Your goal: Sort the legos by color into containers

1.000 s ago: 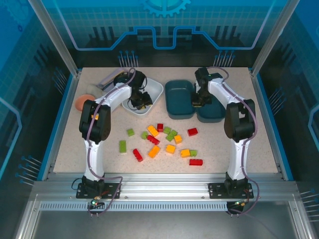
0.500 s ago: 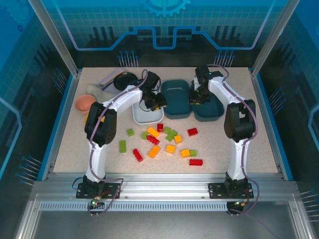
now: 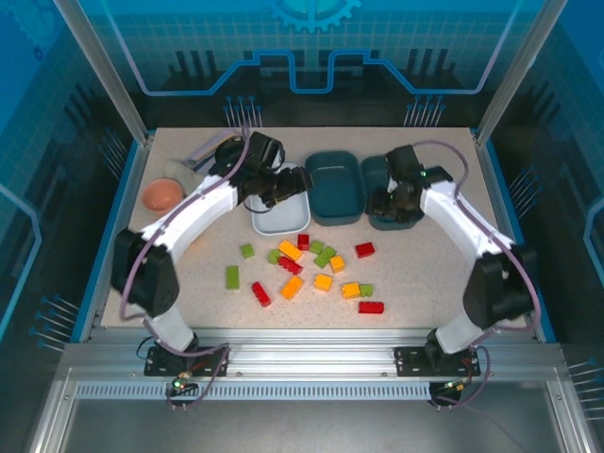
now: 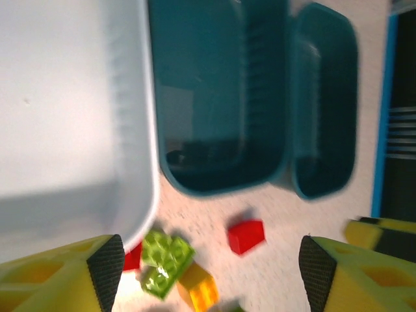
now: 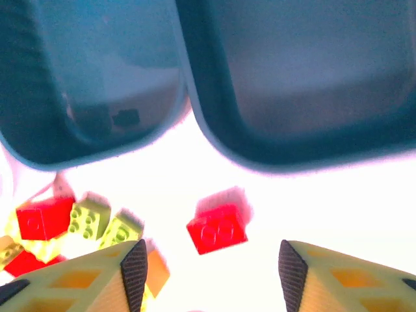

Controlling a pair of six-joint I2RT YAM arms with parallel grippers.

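Starting at the left edge of the speckled beige table (image 3: 203,283), the overhead camera takes in a salmon-pink round cup (image 3: 162,195) that the wrist cameras miss. Next, the left gripper (image 3: 275,189) hovers over the far end of the shallow white plastic tray (image 3: 283,219). Its wrist camera shows the yellow fingers (image 4: 65,279) spread wide, gripping nothing. Just beside the white tray stands the middle dark teal plastic tray (image 3: 335,189), then the right dark teal plastic tray (image 3: 376,177), making three trays in a row toward the far edge. The right gripper (image 3: 392,200) hangs over that last tray's near end, jaws likewise well apart and empty. Overhead, sixteen small plastic bricks (image 3: 323,281) lie loose on the table nearer the arms: six light green, five orange-yellow, five red. Each wrist camera catches a handful. A second ago the white tray sat tilted, farther toward the far-left corner, and both arms' elbows were tucked inward; now they are swung outward.
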